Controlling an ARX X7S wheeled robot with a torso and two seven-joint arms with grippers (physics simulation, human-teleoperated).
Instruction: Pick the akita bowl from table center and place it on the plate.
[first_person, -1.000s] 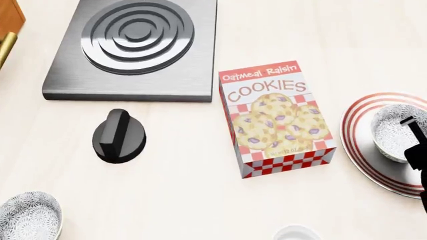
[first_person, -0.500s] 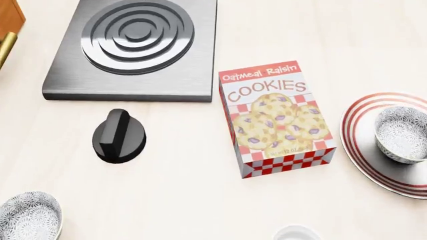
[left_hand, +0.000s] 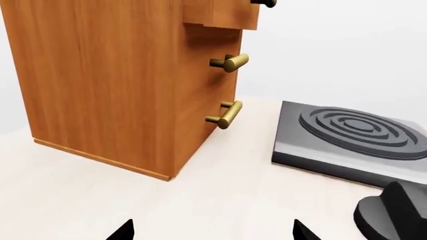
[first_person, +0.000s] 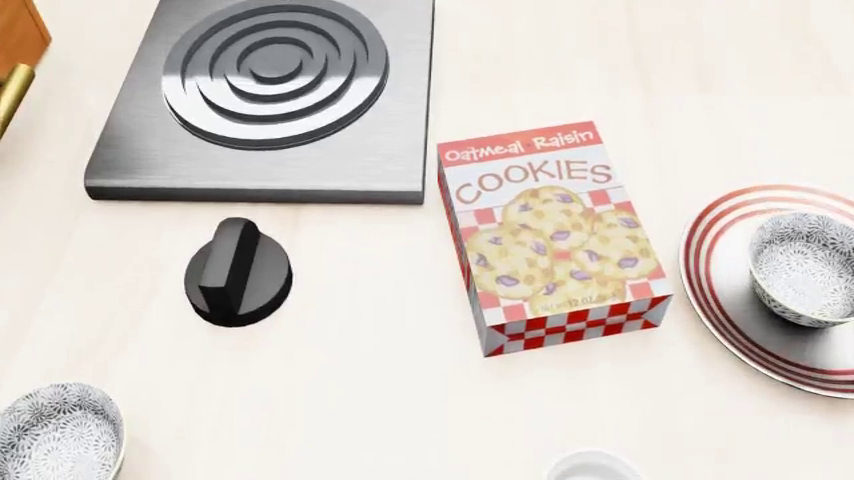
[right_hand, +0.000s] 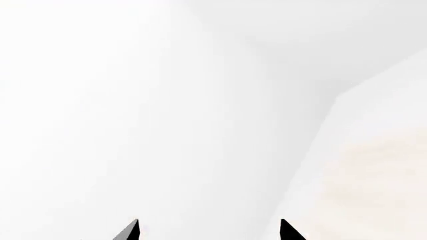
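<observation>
**Head view: bowl resting on plate, arms out of shot**

Head view is showing the akita bowl (first_person: 805, 268) sitting inside the plate (first_person: 721, 290), at the table's right edge, both cropped by the frame. Placement is looking done, so no gripper is needing to hold it. A twin bowl (first_person: 54, 436) is lying cut off at lower left, a white cup (first_person: 594, 467) barely peeking in below. Cookie box (first_person: 554, 235), knob (first_person: 238, 272) and burner (first_person: 267, 90) are sitting apart. Left gripper (left_hand: 212, 231) and right gripper (right_hand: 208, 231) are showing only fingertips, spread wide, holding nothing. Right wrist view is showing mostly blank white.
</observation>
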